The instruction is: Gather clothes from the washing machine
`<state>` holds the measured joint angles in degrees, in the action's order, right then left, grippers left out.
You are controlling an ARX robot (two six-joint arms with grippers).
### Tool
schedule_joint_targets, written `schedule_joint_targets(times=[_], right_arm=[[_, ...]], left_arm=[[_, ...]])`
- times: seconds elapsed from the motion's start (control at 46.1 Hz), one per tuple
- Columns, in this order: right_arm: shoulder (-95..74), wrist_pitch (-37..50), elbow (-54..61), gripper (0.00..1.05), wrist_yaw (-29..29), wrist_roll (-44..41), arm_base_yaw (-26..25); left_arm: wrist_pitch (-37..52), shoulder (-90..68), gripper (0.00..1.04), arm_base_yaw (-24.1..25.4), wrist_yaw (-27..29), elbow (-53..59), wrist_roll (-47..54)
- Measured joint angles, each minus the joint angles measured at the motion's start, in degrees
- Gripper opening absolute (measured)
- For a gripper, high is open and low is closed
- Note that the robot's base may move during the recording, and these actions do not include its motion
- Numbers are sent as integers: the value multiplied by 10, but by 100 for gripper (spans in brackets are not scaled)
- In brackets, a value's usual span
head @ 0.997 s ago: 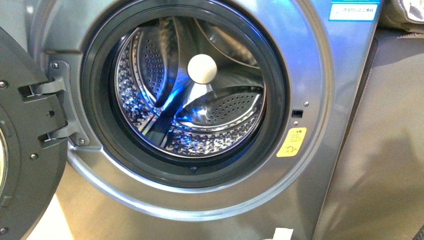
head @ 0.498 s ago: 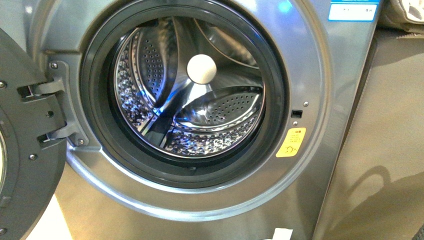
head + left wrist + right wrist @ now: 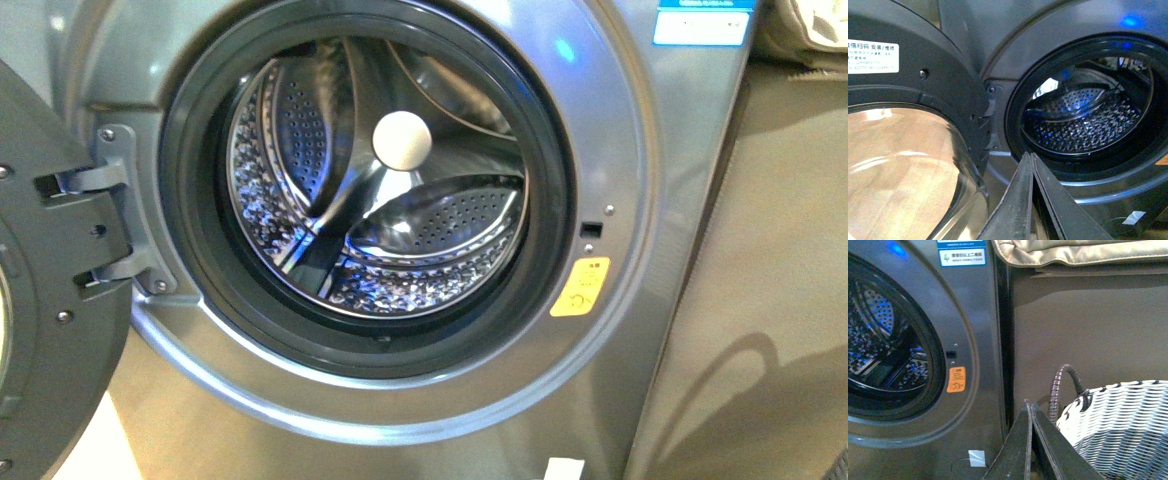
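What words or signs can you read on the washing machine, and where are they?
White rectangular label on the black rim of the open glass door: printed characters, too blurred to quote.
Blue-and-white sticker high on the grey metallic washing machine front: small print, unreadable.
Yellow-orange sticker beside the round porthole: a round symbol and tiny text, unreadable.
Small white tag at the machine's base: no writing visible.
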<state>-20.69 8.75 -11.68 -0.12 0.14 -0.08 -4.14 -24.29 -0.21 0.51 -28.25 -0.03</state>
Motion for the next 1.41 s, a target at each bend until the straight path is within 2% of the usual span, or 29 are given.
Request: schedule_joint_targets(times=[0.347,0.477,0.607,0.759,1.409], right_arm=[[64,0,63,2,1,0,0],[81,-4,74,2,1,0,0],[97,-11,82,2,1,0,0],[175,-88,90,2,0,0,0],[204,-89,114,2,1,0,0]], left_arm=[[57,93,4,1,-5,148,0],[19,154,4,1,-5,179,0],[23,172,4,1,-5,194,0],[27,186,4,1,-4,215,0],[38,239,4,1,-5,276,0]])
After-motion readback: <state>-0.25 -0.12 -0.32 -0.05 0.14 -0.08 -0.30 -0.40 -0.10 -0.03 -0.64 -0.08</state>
